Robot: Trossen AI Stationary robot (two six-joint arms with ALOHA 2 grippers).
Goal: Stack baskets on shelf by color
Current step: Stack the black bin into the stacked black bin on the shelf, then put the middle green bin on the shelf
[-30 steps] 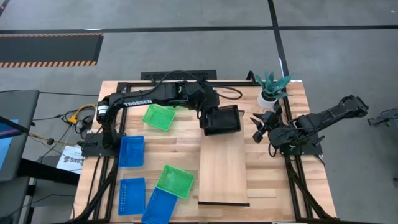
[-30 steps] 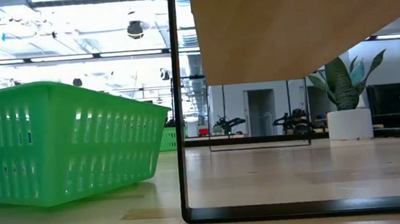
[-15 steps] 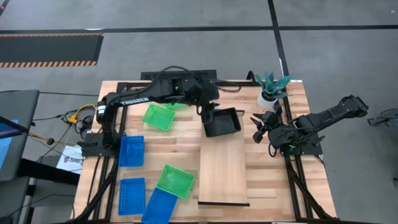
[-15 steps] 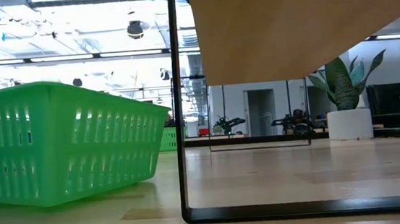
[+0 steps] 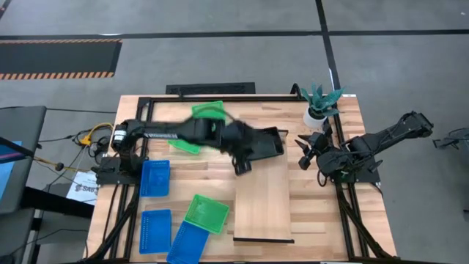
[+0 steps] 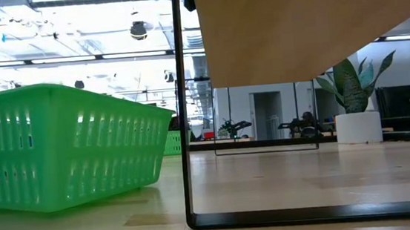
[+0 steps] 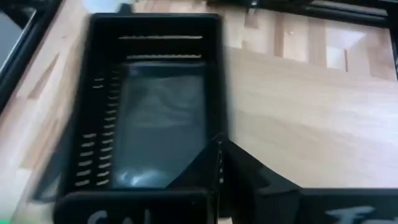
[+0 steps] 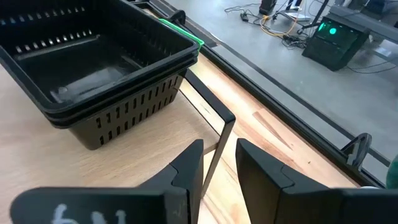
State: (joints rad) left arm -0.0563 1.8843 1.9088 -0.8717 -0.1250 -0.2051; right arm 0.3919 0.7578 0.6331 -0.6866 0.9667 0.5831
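Black baskets (image 5: 265,143) sit stacked at shelf (image 5: 264,205) far end. Your left pincer (image 5: 242,166), empty and clamped tight, hangs beside them; right pincer (image 5: 302,152) partly open, parked. Next: fetch green basket (image 5: 206,213), pincer needs opening first.
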